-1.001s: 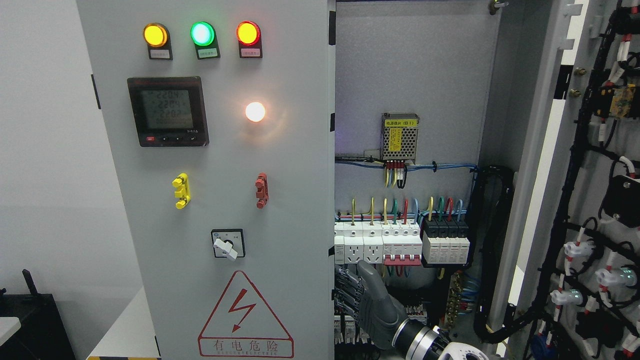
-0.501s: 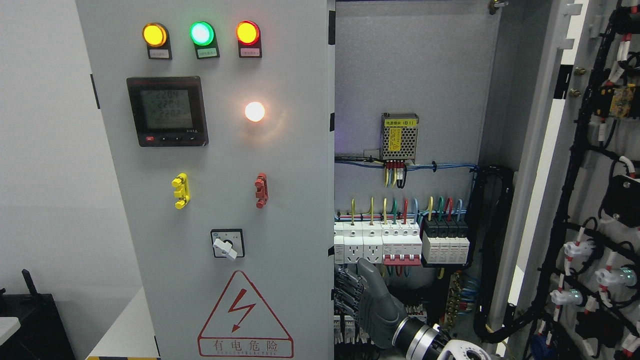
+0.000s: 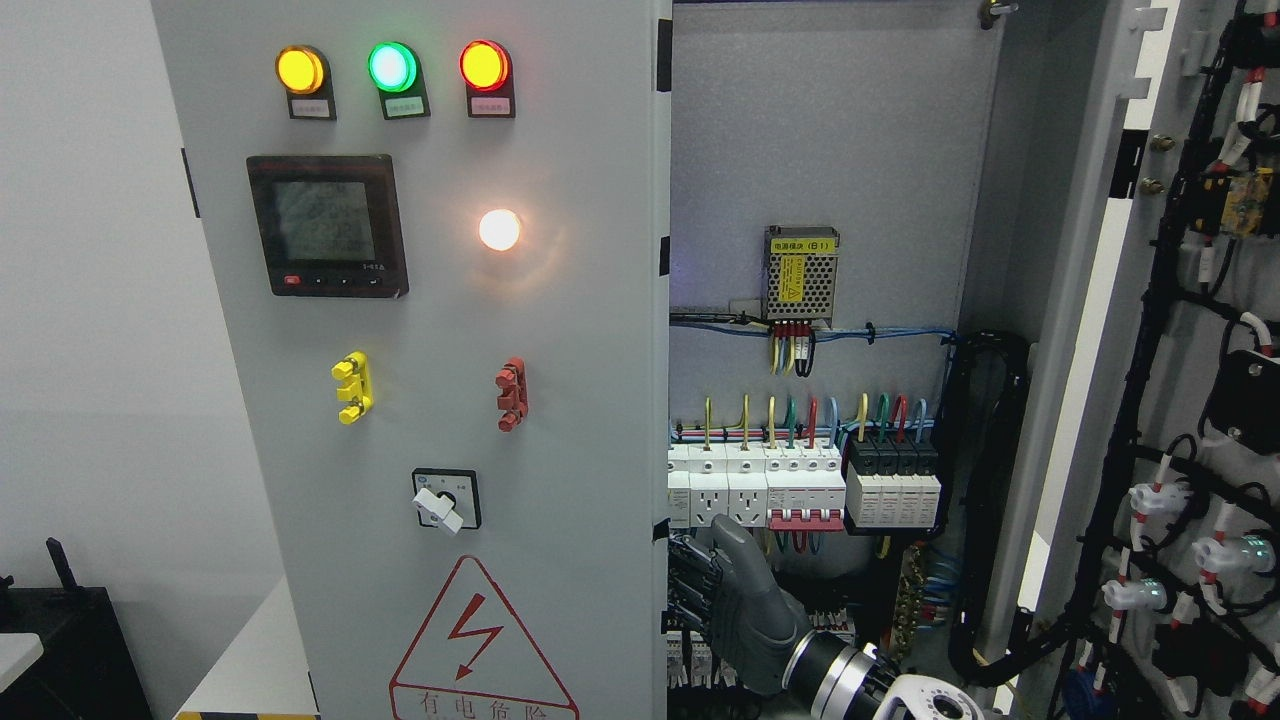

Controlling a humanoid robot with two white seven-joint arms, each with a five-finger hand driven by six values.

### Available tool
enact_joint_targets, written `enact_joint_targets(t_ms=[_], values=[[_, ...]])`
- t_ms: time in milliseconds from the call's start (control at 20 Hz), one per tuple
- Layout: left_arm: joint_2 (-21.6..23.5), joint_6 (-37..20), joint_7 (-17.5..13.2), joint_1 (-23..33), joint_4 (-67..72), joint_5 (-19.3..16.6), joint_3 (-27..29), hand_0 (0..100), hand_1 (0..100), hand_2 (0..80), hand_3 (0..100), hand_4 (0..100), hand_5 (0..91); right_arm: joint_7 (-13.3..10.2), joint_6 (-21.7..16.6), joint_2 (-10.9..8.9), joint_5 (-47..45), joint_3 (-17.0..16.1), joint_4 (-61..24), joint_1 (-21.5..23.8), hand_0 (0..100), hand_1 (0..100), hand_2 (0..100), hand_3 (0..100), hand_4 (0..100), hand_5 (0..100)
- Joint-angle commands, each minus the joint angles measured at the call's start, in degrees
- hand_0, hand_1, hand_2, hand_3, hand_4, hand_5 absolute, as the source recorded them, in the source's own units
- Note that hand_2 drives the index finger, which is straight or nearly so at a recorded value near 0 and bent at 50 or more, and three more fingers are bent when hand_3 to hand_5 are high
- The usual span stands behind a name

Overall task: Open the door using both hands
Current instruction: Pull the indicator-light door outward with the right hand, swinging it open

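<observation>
The grey left door (image 3: 560, 300) of the electrical cabinet carries three lamps, a meter, a rotary switch and a red warning triangle. Its right edge stands slightly off the cabinet. My right hand (image 3: 700, 595) comes up from the bottom right. Its dark fingers (image 3: 685, 590) are hooked behind the lower part of that edge, and the thumb (image 3: 735, 545) points up in front of the breakers. The right door (image 3: 1200, 400) is swung wide open at the far right, showing its wired back. My left hand is out of view.
Inside the cabinet sit a row of breakers (image 3: 800, 490), a small power supply (image 3: 800, 273) and black cable bundles (image 3: 985, 500). A white wall lies to the left, with a black object (image 3: 60, 640) and a white ledge (image 3: 250, 660) at the lower left.
The left door has swung a little outward: its lamps, meter and warning triangle shifted left and down. My right hand moved slightly with the door's edge.
</observation>
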Motion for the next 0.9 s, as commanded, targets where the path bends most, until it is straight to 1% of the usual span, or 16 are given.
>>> enact_joint_targets(t_ms=[0,200,451,851], values=[[0.0,0.01,0.01,0.0,0.0,0.0,0.0,0,0,0.0,0,3,0.0,1.57,-0.06,0.04,-0.12,-0.1,-0.95,0.39,0,0,0,0,0,0],[0.0,0.01,0.01,0.0,0.0,0.0,0.0,0,0,0.0,0,3,0.0,2.37,-0.06,-0.05,-0.38,0.34,-2.44,1.62,0,0,0,0,0,0],[0.0,0.01,0.01,0.0,0.0,0.0,0.0,0,0,0.0,0,3,0.0,2.37,0.02,0.22,-0.38,0.43,-4.2,2.76,0,0,0,0,0,0],[0.0,0.01,0.01,0.0,0.0,0.0,0.0,0,0,0.0,0,3,0.0,2.37,0.03,0.39,-2.76,0.95,-4.99,2.77,0,0,0,0,0,0]])
